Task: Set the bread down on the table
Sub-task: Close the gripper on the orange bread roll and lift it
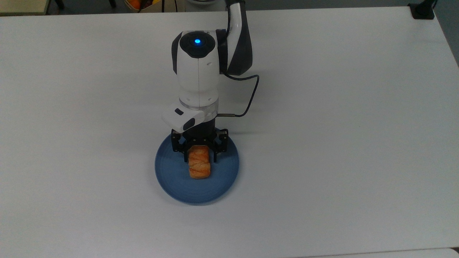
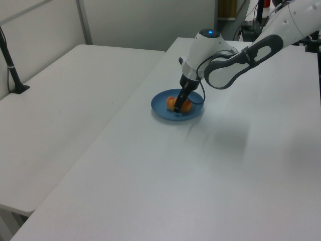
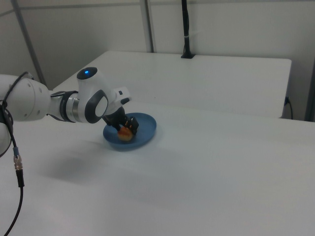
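While the bread (image 1: pixel 199 163) lies on the blue plate (image 1: pixel 172 179) near the middle of the table (image 1: pixel 340 125), the gripper (image 1: pixel 199 158) straddles its far end, fingers spread on either side.

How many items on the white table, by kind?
Bread: 1
Blue plate: 1
Total: 2, both on the table, with the gripper straddling the bread.
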You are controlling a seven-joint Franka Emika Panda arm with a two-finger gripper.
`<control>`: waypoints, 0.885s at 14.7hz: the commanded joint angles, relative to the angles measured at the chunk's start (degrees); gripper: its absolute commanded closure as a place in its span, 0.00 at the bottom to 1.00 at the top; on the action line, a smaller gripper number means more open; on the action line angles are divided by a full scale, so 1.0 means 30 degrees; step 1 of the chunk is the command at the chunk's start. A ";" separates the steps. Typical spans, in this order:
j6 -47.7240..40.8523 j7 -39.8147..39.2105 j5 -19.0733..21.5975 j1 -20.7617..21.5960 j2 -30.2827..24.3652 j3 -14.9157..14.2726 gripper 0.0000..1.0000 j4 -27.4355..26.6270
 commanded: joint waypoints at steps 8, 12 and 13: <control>0.0057 -0.0240 -0.0019 0.0130 -0.1292 -0.0137 0.66 -0.0186; -0.0849 -0.0327 -0.0106 -0.0367 -0.4364 -0.0166 0.66 -0.3256; -0.1316 -0.0357 -0.0368 -0.0542 -0.5213 -0.0166 0.66 -0.4134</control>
